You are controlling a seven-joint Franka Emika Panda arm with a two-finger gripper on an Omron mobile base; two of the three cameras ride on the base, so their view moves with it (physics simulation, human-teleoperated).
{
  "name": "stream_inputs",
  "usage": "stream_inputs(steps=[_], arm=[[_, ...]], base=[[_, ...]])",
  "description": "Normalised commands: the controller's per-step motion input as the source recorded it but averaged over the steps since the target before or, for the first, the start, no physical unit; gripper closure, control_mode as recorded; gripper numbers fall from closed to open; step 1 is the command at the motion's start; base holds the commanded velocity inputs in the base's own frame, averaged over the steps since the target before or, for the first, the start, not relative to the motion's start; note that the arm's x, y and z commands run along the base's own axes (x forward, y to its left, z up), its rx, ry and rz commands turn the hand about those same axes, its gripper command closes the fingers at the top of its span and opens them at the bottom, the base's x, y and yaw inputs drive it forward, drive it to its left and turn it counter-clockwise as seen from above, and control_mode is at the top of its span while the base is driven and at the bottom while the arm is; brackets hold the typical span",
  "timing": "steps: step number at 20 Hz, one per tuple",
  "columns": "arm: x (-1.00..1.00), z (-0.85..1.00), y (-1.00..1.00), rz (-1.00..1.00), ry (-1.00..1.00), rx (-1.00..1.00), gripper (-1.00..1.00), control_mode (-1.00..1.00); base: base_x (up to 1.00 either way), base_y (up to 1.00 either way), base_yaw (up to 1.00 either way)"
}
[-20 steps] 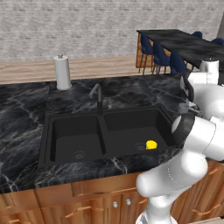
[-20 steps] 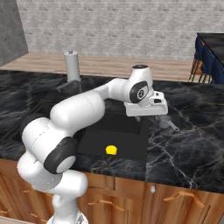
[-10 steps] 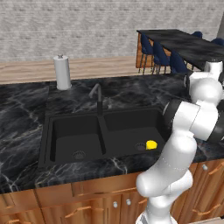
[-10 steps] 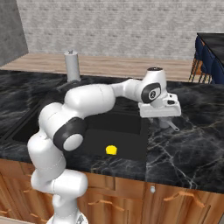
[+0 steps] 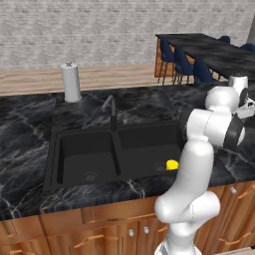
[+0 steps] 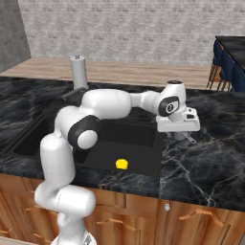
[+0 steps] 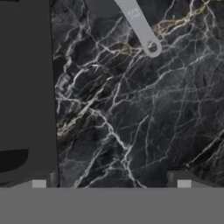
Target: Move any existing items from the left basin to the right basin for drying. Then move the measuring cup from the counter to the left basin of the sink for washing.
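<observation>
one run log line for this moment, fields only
gripper: open, empty | above: counter right of sink | measuring cup: on counter | yellow item: right basin

measuring cup (image 6: 183, 136): pale grey, on counter (image 6: 210, 158) | right basin (image 6: 129, 143): holds yellow object (image 6: 122, 164)

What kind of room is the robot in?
It looks like a kitchen. There is a black sink with two basins and a faucet, set in a black marble counter over wooden cabinets. A paper-towel roll stands at the back.
</observation>
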Motion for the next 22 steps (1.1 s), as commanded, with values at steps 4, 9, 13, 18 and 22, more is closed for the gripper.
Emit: stream_inputs(steps=[4,9,13,18,22], arm=[[0.42,-0.33,-0.08,0.01,0.00,0.00,-1.00,-1.00],[0.33,-0.25,-0.16,0.01,0.00,0.00,-1.00,-1.00],[0.36,-0.19,-0.21,0.01,0.00,0.00,-1.00,-1.00],[0.34,-0.21,-0.16,0.00,0.00,0.00,-1.00,-1.00],[0.31,-0.22,-0.16,0.00,0.00,0.00,-1.00,-1.00]], base=[[0.00,0.00,0.00],[0.00,0.00,0.00],[0.00,0.00,0.00],[0.00,0.00,0.00],[0.00,0.00,0.00]])
